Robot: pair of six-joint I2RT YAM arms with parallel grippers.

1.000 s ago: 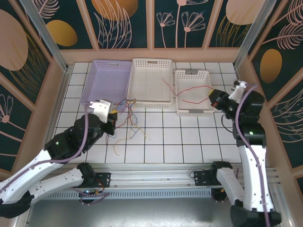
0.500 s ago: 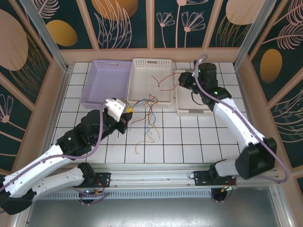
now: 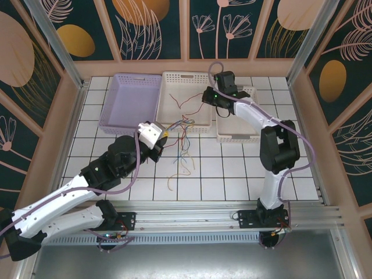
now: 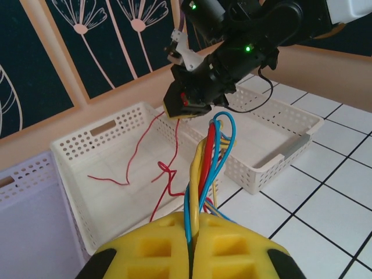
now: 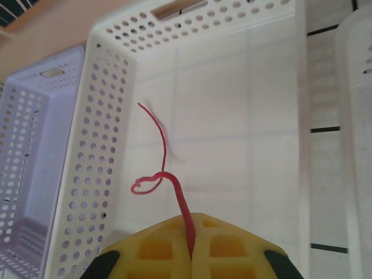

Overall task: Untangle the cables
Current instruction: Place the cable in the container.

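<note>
**Operator:** State the number of grippers and the jaw condition of each.

**Technician:** Two. The left gripper (image 4: 192, 231) has its yellow pads pressed together on the cables (image 4: 208, 154), which rise out of the seam as one bundle. The right gripper (image 5: 190, 235) has its pads closed in the same way, pinching one red cable (image 5: 164, 148).

**Operator:** Count the colours in the bundle.

**Technician:** Three can be read in the left wrist view: yellow, red and blue. The strands overlap, so their number cannot be told.

**Operator:** Locate the cables.

**Technician:** The bundle is held above the tiled table (image 3: 232, 168), just in front of the near wall of the middle white basket (image 3: 195, 113). Loose ends trail from it over the tiles toward the near side. The red cable hangs from the right gripper into the middle white basket, with one small loop partway along its length and its free end over the basket floor.

**Operator:** Count the containers.

**Technician:** Three, in one row at the far side of the table:
- One purple basket (image 3: 128, 99) on the left.
- The middle white basket.
- One right white basket (image 3: 235, 125).

The right gripper is over the right-hand part of the middle white basket.
</note>
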